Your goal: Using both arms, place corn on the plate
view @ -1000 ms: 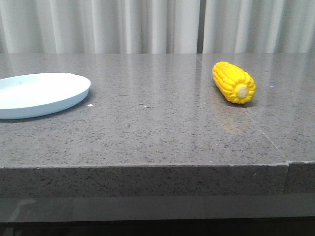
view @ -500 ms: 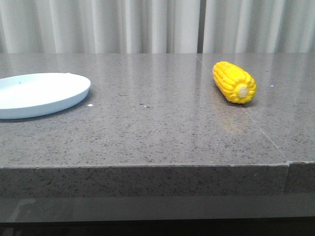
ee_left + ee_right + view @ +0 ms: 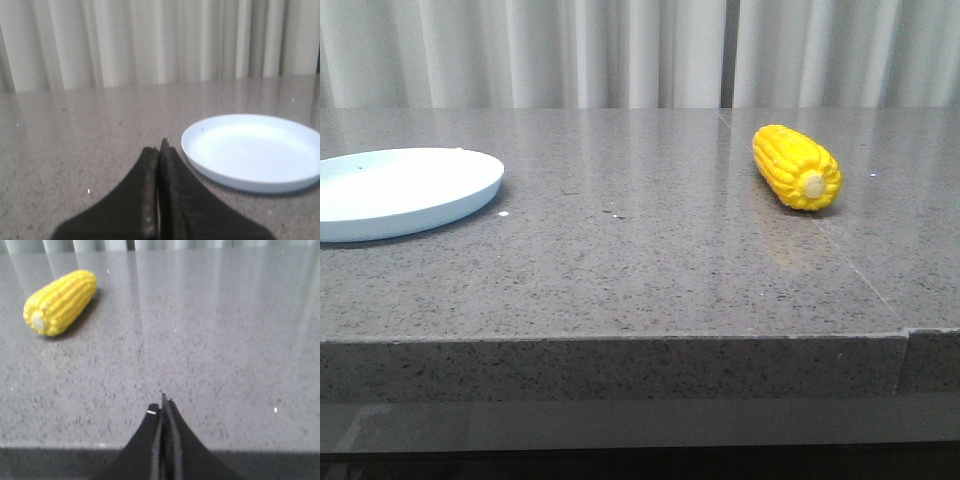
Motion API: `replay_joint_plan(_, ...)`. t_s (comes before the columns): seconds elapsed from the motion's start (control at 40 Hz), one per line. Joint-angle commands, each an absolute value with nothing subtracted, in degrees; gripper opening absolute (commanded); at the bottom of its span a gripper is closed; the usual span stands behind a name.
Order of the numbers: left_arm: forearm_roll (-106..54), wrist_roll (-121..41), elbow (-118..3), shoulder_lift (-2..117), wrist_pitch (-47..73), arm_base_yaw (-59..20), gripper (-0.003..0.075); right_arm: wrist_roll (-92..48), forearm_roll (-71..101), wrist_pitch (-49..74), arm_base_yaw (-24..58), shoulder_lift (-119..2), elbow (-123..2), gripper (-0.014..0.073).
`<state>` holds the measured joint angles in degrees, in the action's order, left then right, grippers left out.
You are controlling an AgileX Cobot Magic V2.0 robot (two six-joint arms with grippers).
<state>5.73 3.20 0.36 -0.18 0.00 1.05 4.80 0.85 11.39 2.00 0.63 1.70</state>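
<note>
The yellow corn point(image 3: 796, 167) lies on the grey stone table at the right, its pale stub end toward the camera. It also shows in the right wrist view point(image 3: 60, 302), well ahead of my right gripper point(image 3: 163, 407), which is shut and empty above the table's near edge. The pale-blue plate point(image 3: 420, 205) sits empty at the far left of the table. In the left wrist view the plate point(image 3: 225, 175) lies well ahead of my left gripper point(image 3: 159, 149), which is shut and empty. Neither arm shows in the front view.
The grey speckled table point(image 3: 620, 260) has a seam point(image 3: 850, 265) running from back to front on the right side and a front edge close to the camera. Pale curtains point(image 3: 620, 50) hang behind the table.
</note>
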Motion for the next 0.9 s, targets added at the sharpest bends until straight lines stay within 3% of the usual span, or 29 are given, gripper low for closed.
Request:
replay_joint_plan(0.0,5.7,3.8,-0.5,-1.3,-10.8,1.0,-0.0020,4.2,0.5,3.0,1.6,1.3,-0.4,-0.0091)
replay_joint_plan(0.2,5.7,3.8,-9.3,-1.2,-7.3,0.9,-0.0020,4.2,0.5,7.1,1.6,1.3,-9.9,-0.0091)
replay_joint_plan(0.5,5.7,3.8,-28.9,10.0,12.2,0.9,-0.0020,4.2,0.8,17.7,1.6,-6.8,-28.7,-0.0090)
replay_joint_plan(0.68,5.8,3.2,-33.0,20.1,14.6,0.9,-0.0020,4.2,0.8,17.9,1.6,-16.4,-34.7,-0.0090)
replay_joint_plan(0.88,5.8,3.2,-33.1,22.6,13.8,0.9,-0.0019,4.2,0.8,17.9,1.6,-19.1,-35.4,-0.0088)
